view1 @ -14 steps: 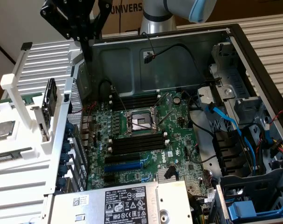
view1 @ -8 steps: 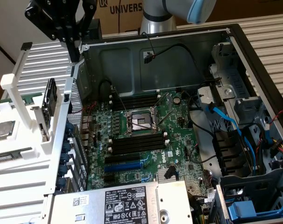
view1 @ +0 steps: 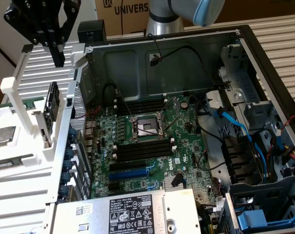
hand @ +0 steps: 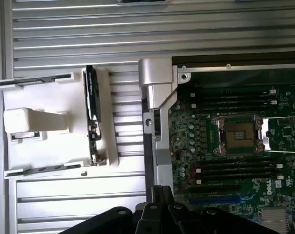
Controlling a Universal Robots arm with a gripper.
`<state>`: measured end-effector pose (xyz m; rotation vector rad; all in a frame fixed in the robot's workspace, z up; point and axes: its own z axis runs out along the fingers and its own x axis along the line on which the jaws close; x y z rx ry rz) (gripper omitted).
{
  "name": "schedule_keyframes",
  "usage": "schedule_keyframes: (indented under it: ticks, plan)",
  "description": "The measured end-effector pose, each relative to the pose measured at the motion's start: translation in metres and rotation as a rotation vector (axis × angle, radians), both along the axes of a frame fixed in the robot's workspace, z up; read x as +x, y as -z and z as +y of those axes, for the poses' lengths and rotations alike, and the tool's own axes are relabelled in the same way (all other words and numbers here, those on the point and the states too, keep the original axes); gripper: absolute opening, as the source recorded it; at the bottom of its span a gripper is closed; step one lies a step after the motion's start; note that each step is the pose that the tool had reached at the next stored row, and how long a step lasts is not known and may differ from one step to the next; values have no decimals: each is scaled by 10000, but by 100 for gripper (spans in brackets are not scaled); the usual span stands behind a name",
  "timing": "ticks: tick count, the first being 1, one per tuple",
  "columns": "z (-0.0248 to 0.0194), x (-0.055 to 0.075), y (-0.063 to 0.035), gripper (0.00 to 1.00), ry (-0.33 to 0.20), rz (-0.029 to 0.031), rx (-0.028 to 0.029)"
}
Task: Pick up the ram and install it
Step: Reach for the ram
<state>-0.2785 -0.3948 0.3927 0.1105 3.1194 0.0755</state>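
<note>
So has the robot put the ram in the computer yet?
Not yet. Nothing looks done: the long black slots on the motherboard are empty. Nothing is in hand either: the gripper is shut with no stick in it, up near the white holder. The ram lies in that holder, so picking it up and fitting it are both left.

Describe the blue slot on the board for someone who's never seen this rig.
Start at the open computer case, then the green motherboard inside it, with its square CPU socket in the middle. The blue slot lies between that socket and the labelled silver box, past the black slots with white clips; no other slot is blue.
</note>
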Motion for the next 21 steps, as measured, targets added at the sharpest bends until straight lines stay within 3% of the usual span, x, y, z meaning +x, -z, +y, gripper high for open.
schedule_keyframes:
  ticks: [17,18,21]
  plan:
    - [0,-824,3,10,1,10,109]
    - [0,-1004,8,10,0,10,114]
    - [1,-1143,18,10,0,9,114]
